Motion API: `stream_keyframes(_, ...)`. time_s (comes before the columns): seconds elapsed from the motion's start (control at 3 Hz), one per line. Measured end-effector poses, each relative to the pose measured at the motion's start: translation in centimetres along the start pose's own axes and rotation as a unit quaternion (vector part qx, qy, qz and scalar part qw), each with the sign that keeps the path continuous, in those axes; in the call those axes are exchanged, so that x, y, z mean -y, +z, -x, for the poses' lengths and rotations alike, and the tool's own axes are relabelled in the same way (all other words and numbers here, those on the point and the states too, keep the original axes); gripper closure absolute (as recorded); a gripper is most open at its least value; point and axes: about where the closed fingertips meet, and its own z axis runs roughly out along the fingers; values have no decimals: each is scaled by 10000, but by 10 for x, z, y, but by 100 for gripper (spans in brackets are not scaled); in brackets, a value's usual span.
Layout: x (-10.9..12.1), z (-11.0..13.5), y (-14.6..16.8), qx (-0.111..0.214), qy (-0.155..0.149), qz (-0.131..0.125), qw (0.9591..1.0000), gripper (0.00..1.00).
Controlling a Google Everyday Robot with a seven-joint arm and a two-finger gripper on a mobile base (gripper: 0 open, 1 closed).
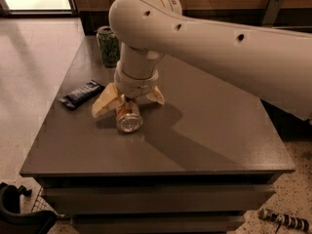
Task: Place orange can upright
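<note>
The orange can (128,118) lies on its side on the grey table (209,126), left of centre, with its silver end facing the front edge. My gripper (128,106) points down right over the can. Its two cream fingers (104,103) are spread open, one on each side of the can's far part. I cannot tell whether they touch it. The wrist hides the can's far end.
A green can (108,45) stands upright at the table's back left. A dark snack bar (81,93) lies flat left of the gripper. My white arm (229,57) crosses over the table's right half. The floor lies to the left and front.
</note>
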Motion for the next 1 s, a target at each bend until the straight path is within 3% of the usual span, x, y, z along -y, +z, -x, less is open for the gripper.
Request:
stream_keyframes(0.33,-1,2,1,47,-15,10,10000,13)
stream_keyframes(0.67,-1,1,0,45,-23,7,10000,37)
stream_keyframes(1.0,-2,2,-4,46,-27,5,10000,68)
